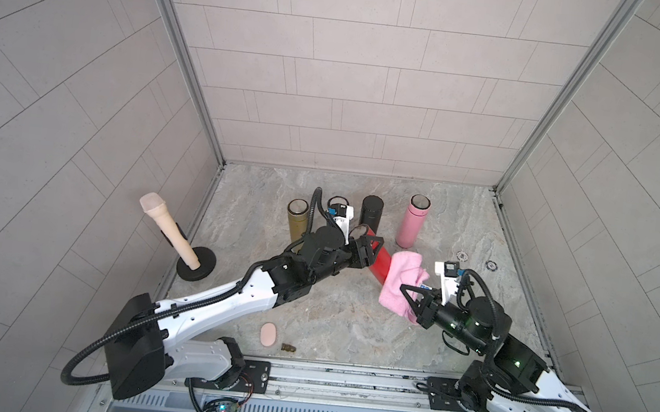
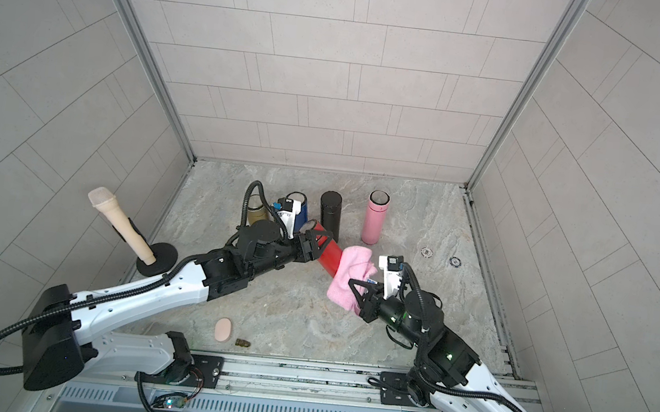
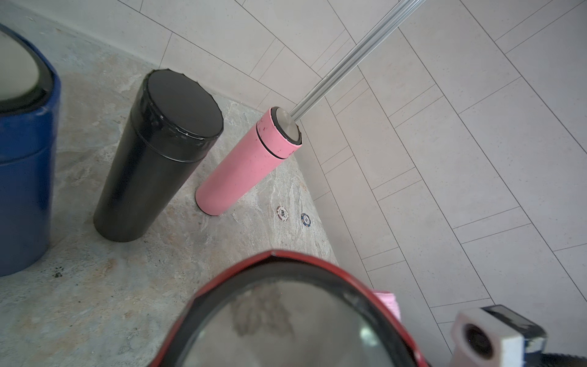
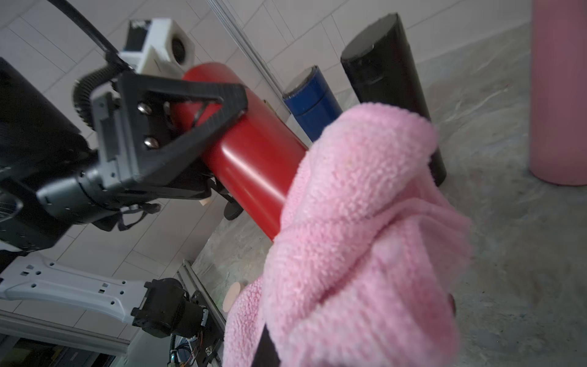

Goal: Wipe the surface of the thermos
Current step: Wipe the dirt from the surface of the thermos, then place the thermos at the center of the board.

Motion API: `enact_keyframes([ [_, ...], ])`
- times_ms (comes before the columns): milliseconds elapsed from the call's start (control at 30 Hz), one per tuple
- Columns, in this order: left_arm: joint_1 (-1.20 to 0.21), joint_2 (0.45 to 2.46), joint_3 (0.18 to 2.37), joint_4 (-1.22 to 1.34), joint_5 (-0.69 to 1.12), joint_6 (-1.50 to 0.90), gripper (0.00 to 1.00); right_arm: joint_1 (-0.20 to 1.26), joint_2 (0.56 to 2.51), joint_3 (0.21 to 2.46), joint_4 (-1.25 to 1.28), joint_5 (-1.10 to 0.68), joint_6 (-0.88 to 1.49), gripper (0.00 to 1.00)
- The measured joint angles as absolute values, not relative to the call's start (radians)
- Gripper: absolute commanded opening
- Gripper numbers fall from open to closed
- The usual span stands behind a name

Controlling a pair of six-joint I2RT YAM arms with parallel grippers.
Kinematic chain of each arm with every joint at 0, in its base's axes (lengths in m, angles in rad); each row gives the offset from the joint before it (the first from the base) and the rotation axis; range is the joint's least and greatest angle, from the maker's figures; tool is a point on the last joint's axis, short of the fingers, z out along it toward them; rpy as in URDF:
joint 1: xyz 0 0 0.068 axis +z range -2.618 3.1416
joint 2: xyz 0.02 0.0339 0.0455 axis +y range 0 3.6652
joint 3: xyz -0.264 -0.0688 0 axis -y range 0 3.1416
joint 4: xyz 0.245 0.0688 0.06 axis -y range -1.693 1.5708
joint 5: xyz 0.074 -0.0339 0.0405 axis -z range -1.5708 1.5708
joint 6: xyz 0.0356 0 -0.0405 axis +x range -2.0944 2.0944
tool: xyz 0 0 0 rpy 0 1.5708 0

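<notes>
While the tilted red thermos (image 1: 381,262) is clamped by the left gripper (image 1: 372,245), its lower end covered by the pink cloth (image 1: 400,277) pinched in the right gripper (image 1: 409,298), it could be levered loose by hard wiping.

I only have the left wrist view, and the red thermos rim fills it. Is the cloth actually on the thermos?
Observer: Yes. The pink terry cloth drapes over the lower end of the red metal thermos.
Operator: What holds the cloth?
Observer: The right gripper is shut on it.
Operator: Where does my gripper sit on the thermos?
Observer: The left gripper clamps it near the lid end, with bare red between the gripper and the cloth.
</notes>
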State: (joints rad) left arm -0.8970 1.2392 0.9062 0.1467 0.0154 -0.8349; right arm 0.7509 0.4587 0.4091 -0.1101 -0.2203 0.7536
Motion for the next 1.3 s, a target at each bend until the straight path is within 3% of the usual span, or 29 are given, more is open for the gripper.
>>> enact_keyframes([
  [433, -0.857, 1.187, 0.907, 0.146, 0.027, -0.834, 0.0, 0.706, 0.354, 0.263, -0.252, -0.152, 0.799, 0.0],
  [667, -0.868, 1.198, 0.933, 0.143, 0.036, -0.817, 0.0, 0.688, 0.416, 0.234, -0.303, -0.138, 0.816, 0.0],
  [933, -0.98, 1.413, 1.17, 0.036, -0.144, -0.587, 0.0, 0.688, 0.432, 0.336, -0.455, -0.034, 0.838, 0.0],
  [1300, -1.003, 1.771, 1.403, 0.017, -0.267, -0.364, 0.0, 0.686, 0.184, 0.37, -0.79, 0.171, 0.937, 0.0],
])
